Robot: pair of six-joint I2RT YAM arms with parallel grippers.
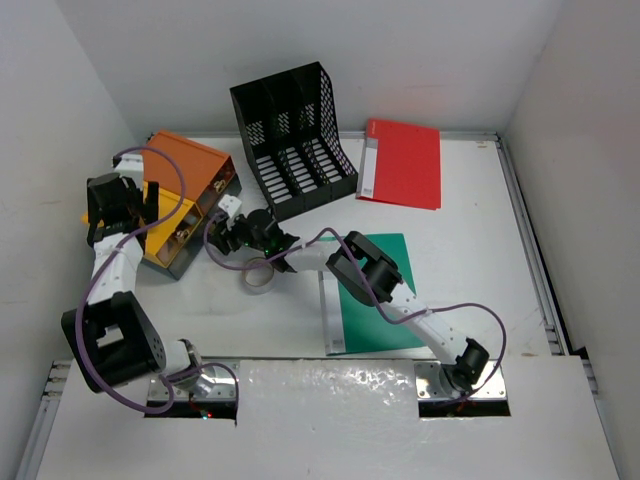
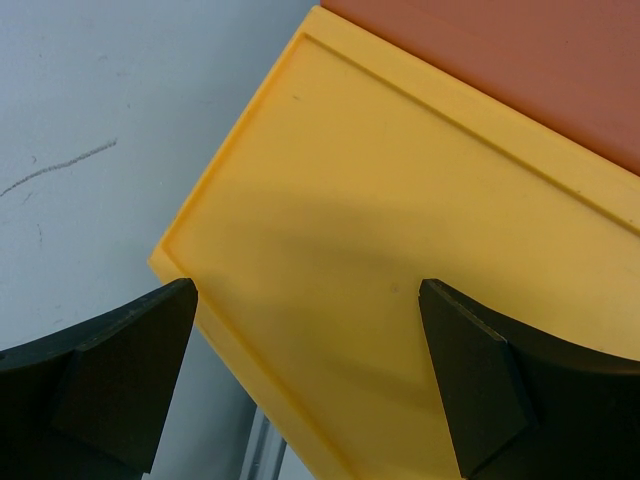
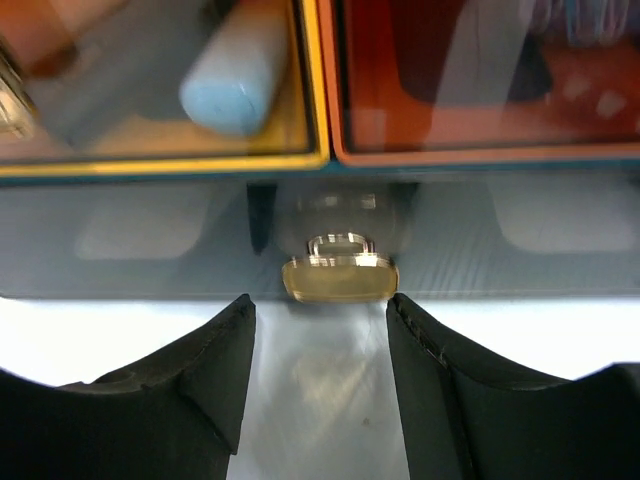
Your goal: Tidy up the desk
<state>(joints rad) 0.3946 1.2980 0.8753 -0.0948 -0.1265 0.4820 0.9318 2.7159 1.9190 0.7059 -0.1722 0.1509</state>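
- Here, the desk [image 1: 470, 260] lay flat beneath the top camera. Its long axis ran left to right, with the near edge at the arm bases and the far edge against the back wall.
- Metal rails ran along its far and right edges, and walls closed it in on the left, back and right.
- Open room lay mainly on the right half, between the green folder [image 1: 372, 290] and the right rail.
- Its surface was plain matte white with a thin raised rim.
- The box [image 1: 185, 185], orange and yellow, sat at far left.
- The black rack [image 1: 295, 135] stood just beside it at far centre.
- A red folder [image 1: 403, 162] lay flat near the rack, close to the back rail.
- A tape ring [image 1: 258, 275] lay between the box and the green folder, under the right arm.
- The left gripper [image 2: 307, 295] hung over a corner of the box's yellow panel, its jaws wide apart and empty.
- The right gripper [image 3: 320, 310] was partly open and held nothing. Its tips flanked a brass knob [image 3: 340, 278] on a grey drawer front; contact could not be told.
- Above the knob, a yellow-framed drawer held a blurred pale blue cylinder [image 3: 235, 75].
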